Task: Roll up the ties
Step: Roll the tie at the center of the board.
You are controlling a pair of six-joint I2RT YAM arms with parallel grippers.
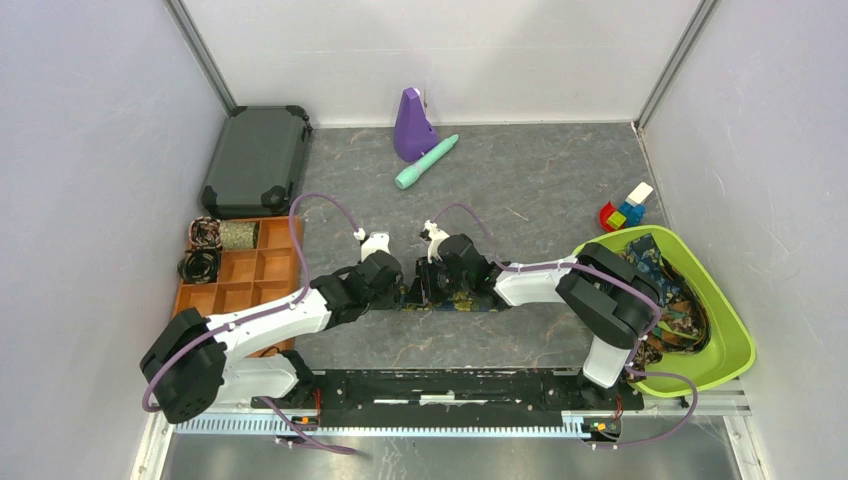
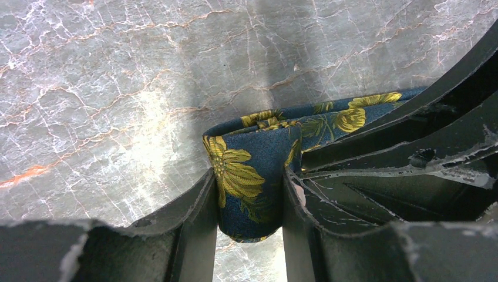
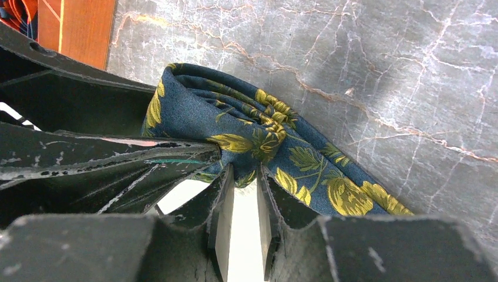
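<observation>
A navy tie with yellow-gold flowers lies on the grey table between my two arms. In the left wrist view its end is folded into a loose coil, and my left gripper is shut on that coil, a finger on each side. The right gripper is at a bunched fold of the same tie right beside the coil, its jaws close together but not yet shut on the fabric. From above, the left gripper and the right gripper nearly touch. More ties lie heaped in the green bin.
An orange compartment tray at the left holds rolled ties. A green bin sits at the right, with toy blocks behind it. At the back are a dark case, a purple object and a teal cylinder.
</observation>
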